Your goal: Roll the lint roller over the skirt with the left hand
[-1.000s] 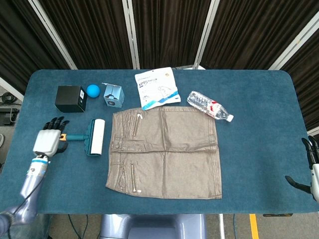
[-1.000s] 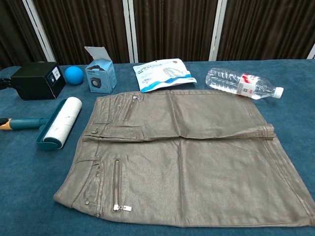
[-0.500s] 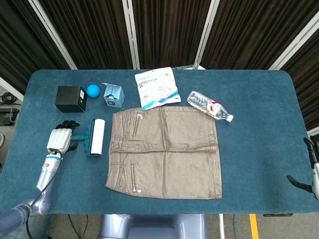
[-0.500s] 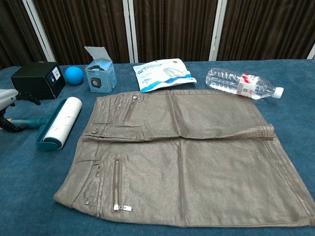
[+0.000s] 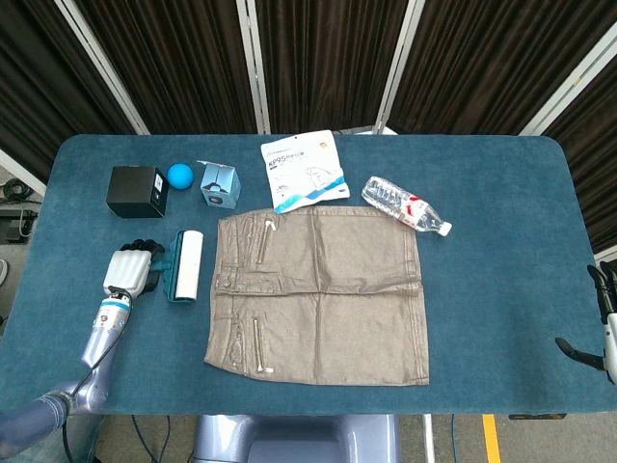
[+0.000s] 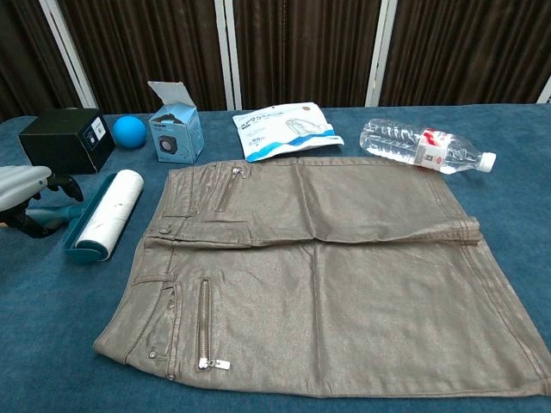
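Observation:
The lint roller (image 5: 186, 266) (image 6: 103, 213), a white roll in a teal frame, lies on the table just left of the skirt. The brown-grey skirt (image 5: 323, 294) (image 6: 327, 275) is spread flat in the middle. My left hand (image 5: 128, 270) (image 6: 21, 185) is over the roller's teal handle, hiding it in the head view. In the chest view the fingers and thumb straddle the handle with gaps showing. My right hand (image 5: 603, 323) hangs at the table's far right edge, fingers apart, holding nothing.
Behind the roller stand a black box (image 5: 137, 191), a blue ball (image 5: 179, 175) and a small blue carton (image 5: 220, 184). A white packet (image 5: 304, 170) and a plastic bottle (image 5: 405, 204) lie beyond the skirt. The blue table (image 5: 501, 251) has bare cloth to the right.
My left hand has moved right along the table to the roller's handle and now covers it. The roller, the skirt and the right hand have stayed put.

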`<state>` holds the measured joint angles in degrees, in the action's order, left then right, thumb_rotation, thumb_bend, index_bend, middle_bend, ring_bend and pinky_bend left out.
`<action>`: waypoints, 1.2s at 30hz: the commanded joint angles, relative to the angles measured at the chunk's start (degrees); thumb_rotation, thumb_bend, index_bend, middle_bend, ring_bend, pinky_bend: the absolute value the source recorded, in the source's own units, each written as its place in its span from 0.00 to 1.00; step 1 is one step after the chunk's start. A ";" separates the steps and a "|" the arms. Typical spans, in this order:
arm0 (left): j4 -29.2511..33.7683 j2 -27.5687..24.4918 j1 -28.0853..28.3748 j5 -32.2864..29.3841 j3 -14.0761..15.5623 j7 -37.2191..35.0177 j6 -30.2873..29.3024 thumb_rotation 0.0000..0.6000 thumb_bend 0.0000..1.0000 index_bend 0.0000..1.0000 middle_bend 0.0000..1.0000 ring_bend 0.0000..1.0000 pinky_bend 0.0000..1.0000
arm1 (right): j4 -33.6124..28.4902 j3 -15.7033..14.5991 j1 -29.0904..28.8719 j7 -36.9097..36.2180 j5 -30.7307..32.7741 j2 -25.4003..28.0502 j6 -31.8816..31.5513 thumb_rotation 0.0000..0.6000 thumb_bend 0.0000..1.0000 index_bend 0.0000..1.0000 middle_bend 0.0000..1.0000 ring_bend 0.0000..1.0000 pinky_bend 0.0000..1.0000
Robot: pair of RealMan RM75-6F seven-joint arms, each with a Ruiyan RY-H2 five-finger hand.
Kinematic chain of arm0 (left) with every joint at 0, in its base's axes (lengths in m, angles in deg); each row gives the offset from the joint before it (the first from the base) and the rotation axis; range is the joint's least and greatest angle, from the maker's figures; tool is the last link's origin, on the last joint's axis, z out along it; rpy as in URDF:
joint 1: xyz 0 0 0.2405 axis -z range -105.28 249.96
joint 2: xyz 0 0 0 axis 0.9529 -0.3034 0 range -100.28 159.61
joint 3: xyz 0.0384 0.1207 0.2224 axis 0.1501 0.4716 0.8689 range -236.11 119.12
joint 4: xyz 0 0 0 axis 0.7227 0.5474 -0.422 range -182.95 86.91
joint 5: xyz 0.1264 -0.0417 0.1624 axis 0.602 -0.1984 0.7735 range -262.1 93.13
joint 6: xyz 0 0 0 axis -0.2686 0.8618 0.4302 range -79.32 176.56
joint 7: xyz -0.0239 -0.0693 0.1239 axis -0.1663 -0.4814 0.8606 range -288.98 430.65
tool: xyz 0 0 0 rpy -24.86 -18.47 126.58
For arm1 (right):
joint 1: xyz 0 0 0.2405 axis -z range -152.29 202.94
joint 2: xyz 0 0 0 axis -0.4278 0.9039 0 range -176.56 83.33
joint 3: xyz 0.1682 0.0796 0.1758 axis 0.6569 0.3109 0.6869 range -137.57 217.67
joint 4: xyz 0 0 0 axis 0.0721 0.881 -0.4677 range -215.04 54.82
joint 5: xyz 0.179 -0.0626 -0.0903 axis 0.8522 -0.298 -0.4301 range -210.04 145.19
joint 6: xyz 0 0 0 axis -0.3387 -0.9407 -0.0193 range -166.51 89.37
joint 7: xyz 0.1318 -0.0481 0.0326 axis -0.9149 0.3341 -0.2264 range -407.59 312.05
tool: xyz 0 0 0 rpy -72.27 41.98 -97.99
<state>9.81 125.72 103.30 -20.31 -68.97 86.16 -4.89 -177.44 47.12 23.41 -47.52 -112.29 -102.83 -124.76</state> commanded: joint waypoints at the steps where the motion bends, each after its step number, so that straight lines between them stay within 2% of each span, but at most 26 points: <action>1: -0.12 0.03 -0.02 -0.10 0.06 -0.11 0.04 1.00 0.50 0.29 0.23 0.18 0.25 | 0.01 0.02 -0.01 0.02 0.07 -0.02 0.03 1.00 0.00 0.00 0.00 0.00 0.00; 9: -0.46 0.10 -0.09 0.66 0.49 -1.00 -0.57 1.00 0.50 0.37 0.30 0.23 0.30 | 0.01 0.00 -0.14 0.28 0.37 -0.11 0.38 1.00 0.00 0.00 0.00 0.00 0.00; 16: -0.26 0.25 -0.10 0.10 0.61 -0.51 -0.23 1.00 0.50 0.39 0.30 0.24 0.34 | -0.13 0.00 -0.14 0.52 0.51 -0.09 0.41 1.00 0.00 0.00 0.00 0.00 0.00; 20: -0.46 0.45 -0.18 -0.24 0.66 -0.30 -0.22 1.00 0.50 0.44 0.32 0.27 0.37 | -0.14 0.00 -0.17 0.24 0.50 -0.05 0.51 1.00 0.00 0.00 0.00 0.00 0.00; 28: -0.21 0.14 -0.29 0.52 0.76 -1.18 -0.99 1.00 0.59 0.56 0.40 0.33 0.41 | -0.07 0.03 -0.18 0.07 0.45 -0.05 0.44 1.00 0.00 0.00 0.00 0.00 0.00; 31: 2.22 -1.30 -0.10 2.31 0.86 -1.31 -2.51 1.00 0.59 0.58 0.41 0.34 0.42 | -0.15 0.06 -0.17 -0.08 0.40 0.03 0.40 1.00 0.00 0.00 0.00 0.00 0.00; 36: 12.15 -7.49 0.95 6.48 1.31 2.27 -5.22 1.00 0.59 0.59 0.42 0.35 0.43 | -0.22 0.10 -0.23 -0.57 0.51 0.21 0.62 1.00 0.00 0.00 0.00 0.00 0.00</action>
<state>16.78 121.82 103.51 -16.29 -67.97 85.98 -8.50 -177.65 47.22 23.18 -48.07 -111.80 -102.63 -124.16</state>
